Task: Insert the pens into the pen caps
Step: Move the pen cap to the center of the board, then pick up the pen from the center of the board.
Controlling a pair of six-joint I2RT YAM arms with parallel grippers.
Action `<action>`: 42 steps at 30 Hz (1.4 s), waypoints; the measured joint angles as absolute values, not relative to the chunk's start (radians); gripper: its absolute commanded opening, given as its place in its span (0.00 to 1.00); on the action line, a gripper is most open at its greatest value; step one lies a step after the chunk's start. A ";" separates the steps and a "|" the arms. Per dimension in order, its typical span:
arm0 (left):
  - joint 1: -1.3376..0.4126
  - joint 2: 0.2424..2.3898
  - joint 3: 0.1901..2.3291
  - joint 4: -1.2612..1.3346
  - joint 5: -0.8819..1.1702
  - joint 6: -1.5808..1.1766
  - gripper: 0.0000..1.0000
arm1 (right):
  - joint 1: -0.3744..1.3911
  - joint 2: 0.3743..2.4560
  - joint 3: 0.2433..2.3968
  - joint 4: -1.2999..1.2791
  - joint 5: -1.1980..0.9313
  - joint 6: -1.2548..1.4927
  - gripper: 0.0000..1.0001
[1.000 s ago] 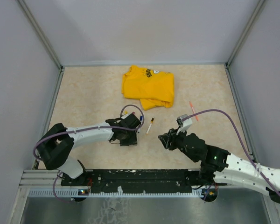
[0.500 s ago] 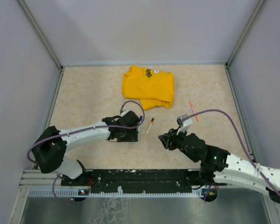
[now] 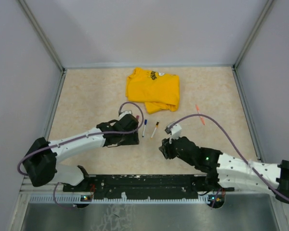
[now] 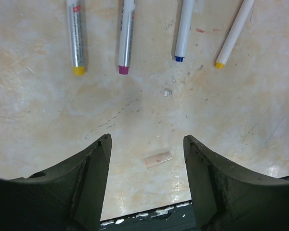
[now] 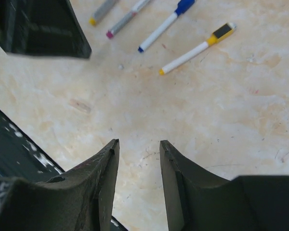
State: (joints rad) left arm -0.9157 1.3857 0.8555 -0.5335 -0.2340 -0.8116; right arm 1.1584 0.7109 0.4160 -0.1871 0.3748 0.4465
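the left claw (image 4: 147,144) hangs low over the table (image 4: 48,125) with its two dark fingers (image 4: 97,178) spread wide and nothing between them; a small scrap of tape (image 4: 158,159) lies on the table just beyond the gap. ahead of it four pens lie flat in a loose row, tips toward the claw and none touching it: a yellow-tipped grey pen (image 4: 77,38), a magenta-tipped pen (image 4: 126,38) just beside it, a blue-tipped pen (image 4: 184,29), and a yellow-tipped white pen (image 4: 233,33) slanting off to the right. the right claw (image 5: 138,147) is also open and empty, its fingers closer together, hovering above bare table near the same row. from its wrist view the blue-tipped pen carries a blue piece on its far end and the yellow-tipped white pen a yellow and black one; whether these are caps cannot be told. from above, the row lies between the two claws, near a folded yellow t-shirt (image 3: 153,89). a thin orange-red stick (image 3: 200,114) lies well apart to the right.
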 measured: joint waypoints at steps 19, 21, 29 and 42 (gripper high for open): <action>-0.643 1.082 0.740 -0.495 -0.224 -0.709 0.67 | 0.805 1.096 0.659 -0.223 0.238 0.258 0.42; -0.643 1.081 0.739 -0.496 -0.224 -0.699 0.67 | 0.698 1.093 0.665 -0.238 0.213 0.266 0.42; -0.643 1.081 0.739 -0.497 -0.223 -0.679 0.67 | 0.384 1.093 0.701 -0.303 0.154 0.281 0.43; -0.643 1.085 0.730 -0.493 -0.220 -0.675 0.67 | 0.594 1.027 0.652 -0.272 -0.175 0.126 0.43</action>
State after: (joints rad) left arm -0.6430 1.0851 0.7303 -0.4931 -0.2195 -0.6754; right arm 0.5941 1.0271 0.6521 -0.2722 -0.1749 0.1261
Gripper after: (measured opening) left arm 0.672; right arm 0.425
